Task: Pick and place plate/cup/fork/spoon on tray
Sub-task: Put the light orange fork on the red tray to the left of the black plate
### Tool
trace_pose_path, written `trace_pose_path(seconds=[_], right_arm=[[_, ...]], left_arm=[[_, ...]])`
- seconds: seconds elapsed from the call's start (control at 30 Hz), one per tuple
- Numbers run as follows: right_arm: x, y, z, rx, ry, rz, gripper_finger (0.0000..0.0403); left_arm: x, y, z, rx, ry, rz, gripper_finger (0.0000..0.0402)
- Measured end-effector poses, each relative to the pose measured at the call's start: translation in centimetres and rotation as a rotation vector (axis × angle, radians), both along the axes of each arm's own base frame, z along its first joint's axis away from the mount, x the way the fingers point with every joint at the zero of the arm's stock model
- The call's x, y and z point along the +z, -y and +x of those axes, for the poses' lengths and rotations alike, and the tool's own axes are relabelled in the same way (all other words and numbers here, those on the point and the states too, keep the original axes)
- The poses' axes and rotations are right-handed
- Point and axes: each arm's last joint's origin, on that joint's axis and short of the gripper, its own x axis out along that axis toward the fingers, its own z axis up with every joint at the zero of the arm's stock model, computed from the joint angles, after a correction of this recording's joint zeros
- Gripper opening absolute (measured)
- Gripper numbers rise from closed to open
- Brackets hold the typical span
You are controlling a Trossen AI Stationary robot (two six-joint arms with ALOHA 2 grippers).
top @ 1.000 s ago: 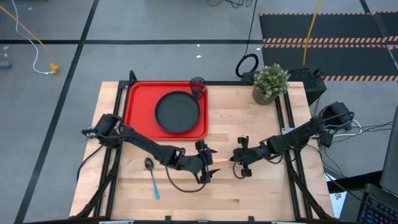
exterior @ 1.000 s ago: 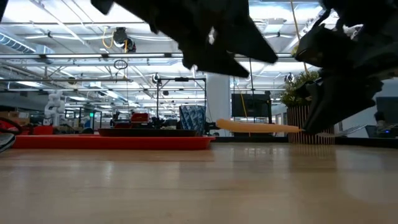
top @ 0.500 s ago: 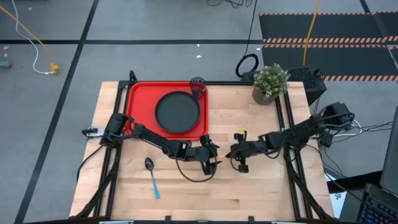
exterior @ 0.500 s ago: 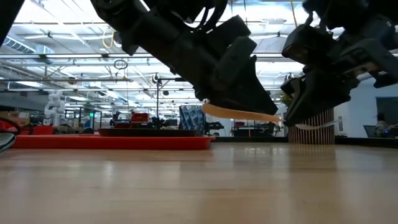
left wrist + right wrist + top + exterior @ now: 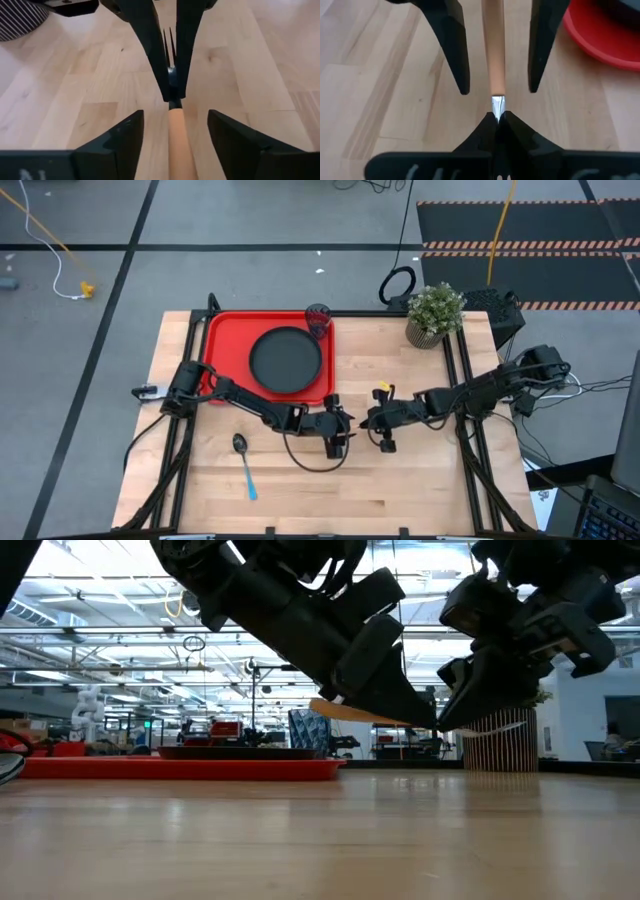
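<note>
The fork (image 5: 355, 712) hangs in the air above the table's middle, its orange-tan handle (image 5: 493, 50) pointing toward the table's left. My right gripper (image 5: 372, 421) is shut on the fork. My left gripper (image 5: 341, 426) is open, with one finger on each side of the handle (image 5: 178, 142), not touching it. The black plate (image 5: 287, 360) lies on the red tray (image 5: 218, 350). The cup (image 5: 318, 320) stands at the tray's far right corner. The blue-handled spoon (image 5: 245, 470) lies on the table, near left. My right gripper pinches the fork's metal neck (image 5: 497, 106), just past the handle's end, between its two fingertips. The fingers come slanting down from the table's right and lie along the fork, and the tines (image 5: 167, 42) reach back between them. The fork is lifted clear, its handle end slightly higher.
A potted green plant (image 5: 434, 315) stands at the table's far right. The tray takes up the far left. Bare wood lies along the near side (image 5: 400, 490) and between the tray and the plant.
My right gripper has carried the fork up and toward the table's far edge and left. The fork was level and is now tilted, handle end higher. My left gripper has come down and moved toward the far edge, and its fingers now stand around the handle.
</note>
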Motion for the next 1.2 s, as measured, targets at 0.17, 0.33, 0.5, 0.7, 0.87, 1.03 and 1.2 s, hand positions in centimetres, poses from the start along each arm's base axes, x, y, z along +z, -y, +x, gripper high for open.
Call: trace_pose_path(seconds=[0.17, 0.33, 0.5, 0.7, 0.87, 1.03, 1.2], right_arm=[[0.0, 0.4, 0.1, -0.018, 0.002, 0.000, 0.0006], [0.1, 0.5, 0.1, -0.023, 0.002, -0.001, 0.0006], [0.1, 0.6, 0.1, -0.028, 0.002, -0.002, 0.0006], [0.0, 0.6, 0.2, -0.058, 0.004, 0.001, 0.0006], [0.0, 0.6, 0.2, -0.058, 0.004, 0.001, 0.0006], [0.4, 0.6, 0.0, -0.056, 0.015, -0.001, 0.0012], [2.7, 0.8, -0.5, -0.085, 0.126, -0.001, 0.0054]], left_arm=[[0.0, -0.4, 0.1, 0.011, 0.000, -0.001, 0.0187], [0.0, -0.6, 0.1, 0.021, -0.001, -0.009, 0.0148], [0.0, -0.6, 0.1, 0.021, -0.007, -0.008, 0.0100], [-0.2, -0.7, -0.1, 0.024, -0.031, -0.001, 0.0063], [-0.2, -0.7, -0.1, 0.022, -0.032, -0.002, 0.0051], [0.1, -0.7, -0.1, 0.026, -0.024, 0.000, 0.0051], [2.1, -0.5, -0.7, 0.073, 0.004, 0.015, 0.0051]])
